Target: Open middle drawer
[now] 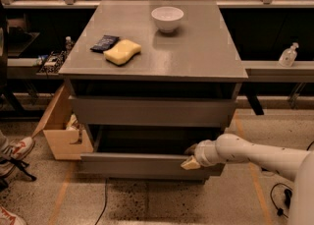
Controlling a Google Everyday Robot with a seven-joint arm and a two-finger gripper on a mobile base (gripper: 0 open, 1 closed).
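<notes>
The grey cabinet (157,47) has stacked grey fronts. The top front (152,112) is closed. Below it, the middle drawer (142,165) is pulled out toward me, with a dark opening above its front. The bottom front is hidden beneath it. My gripper (190,157) is at the right end of the middle drawer's top edge. One finger is inside the drawer and one is in front of it, pinching the front. My white arm (255,154) comes in from the lower right.
On the cabinet top are a white bowl (167,18), a yellow sponge (122,51) and a dark packet (104,42). An open cardboard box (64,130) stands at the cabinet's left. A person's shoes (14,150) are at the far left. A bottle (288,55) is on the right shelf.
</notes>
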